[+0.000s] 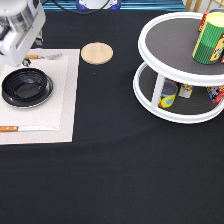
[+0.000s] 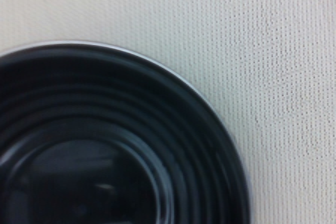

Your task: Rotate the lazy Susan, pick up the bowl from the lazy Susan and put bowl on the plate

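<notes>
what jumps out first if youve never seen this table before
Probably the big white two-tier lazy Susan at the exterior view's right, with colorful cans on both tiers. Next, the glossy black bowl at the left, sitting on the plate on a pale placemat. The robot's tool hangs just above it at the top left, and a wooden coaster lies between.

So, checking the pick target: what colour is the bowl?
Glossy black bowl, ribbed inside; the wrist view shows it best.
</notes>
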